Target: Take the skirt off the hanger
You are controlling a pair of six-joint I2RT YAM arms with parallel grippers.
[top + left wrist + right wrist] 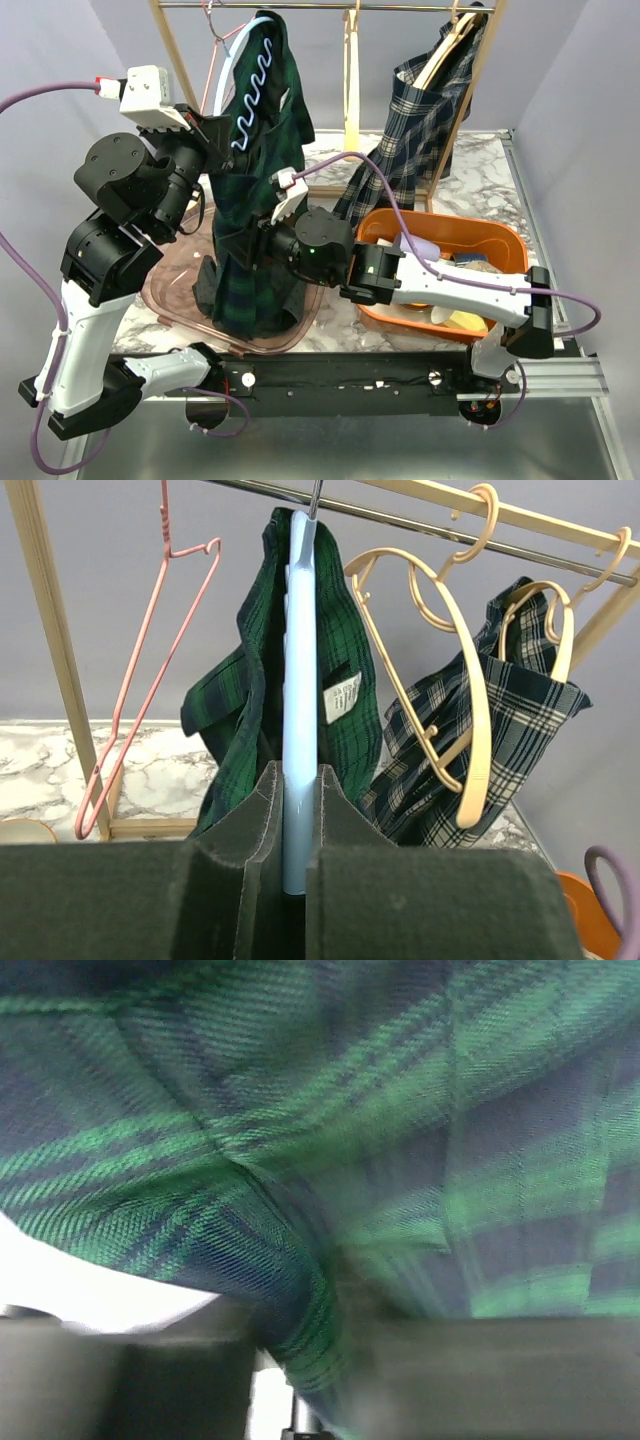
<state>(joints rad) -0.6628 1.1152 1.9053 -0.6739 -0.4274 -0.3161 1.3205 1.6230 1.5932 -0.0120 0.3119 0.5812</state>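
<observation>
The dark green plaid skirt [250,200] hangs from a light blue hanger [232,75] on the rail, and its hem reaches down into a brownish tray. My left gripper [212,130] is shut on the hanger's lower end [300,680]; in the left wrist view the blue bar is clamped between the two dark pads [297,775]. My right gripper [272,222] is pushed into the skirt's middle. In the blurred right wrist view a fold of the skirt [350,1110] drops between the jaws [300,1360], and light still shows beside the left finger.
A pink wire hanger [150,660] and a bare beige hanger [460,680] hang on the same rail. A navy and white plaid skirt [420,130] hangs at the right. An orange bin [500,245] holding items sits right of the brownish tray [170,295]. The wooden rack post [175,55] stands behind.
</observation>
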